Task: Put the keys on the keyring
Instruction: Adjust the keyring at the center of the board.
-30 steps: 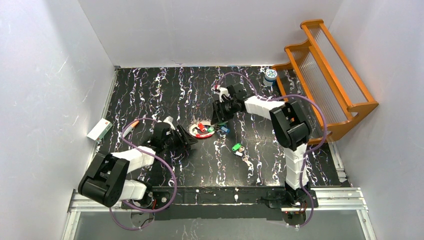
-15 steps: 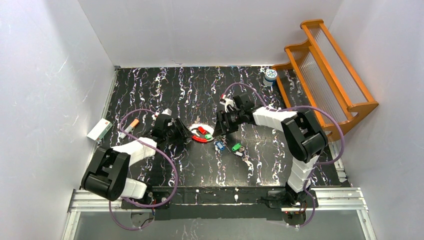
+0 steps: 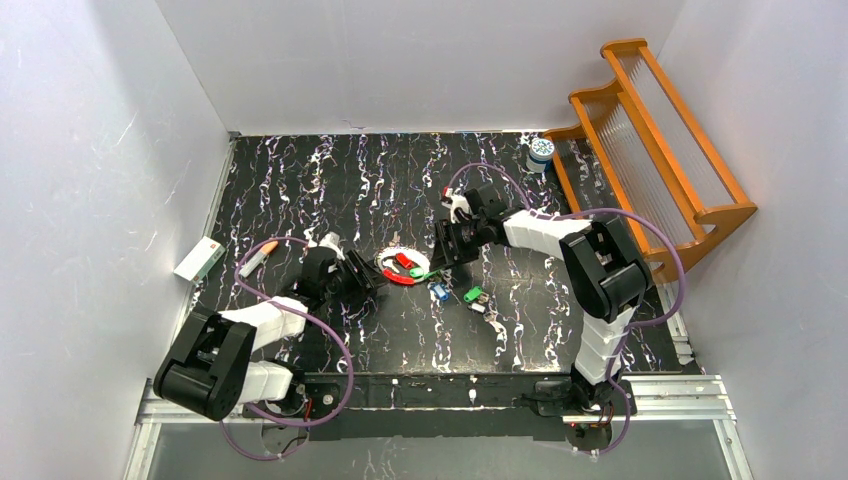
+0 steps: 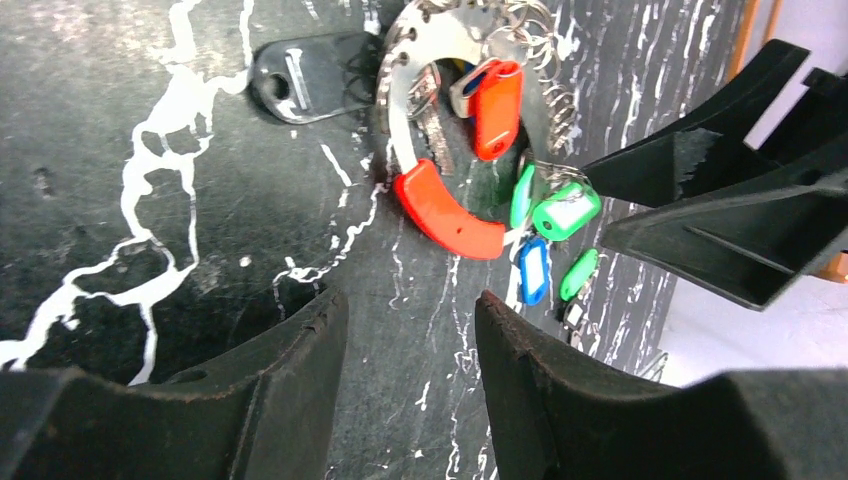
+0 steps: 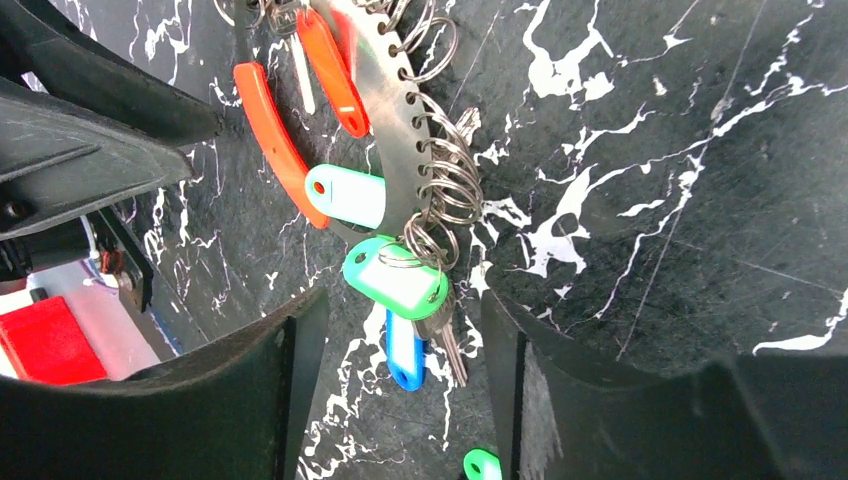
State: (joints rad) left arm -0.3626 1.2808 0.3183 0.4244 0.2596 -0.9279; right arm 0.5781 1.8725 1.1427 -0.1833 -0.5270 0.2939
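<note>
Jaws, left and right, stand open on either side of keyring (image 5: 385, 110) holding keys (image 5: 395, 278).

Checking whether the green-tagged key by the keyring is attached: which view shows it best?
Right wrist: the green-tagged key lies central and large, its split ring against the keyring. Left wrist shows it smaller; top external, only a green speck.

No text is legible anywhere, including on the keys (image 5: 395, 282).

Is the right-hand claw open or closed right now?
Open: on the right gripper the fingers stand apart, the green-tagged key lying unclamped between them.
</note>
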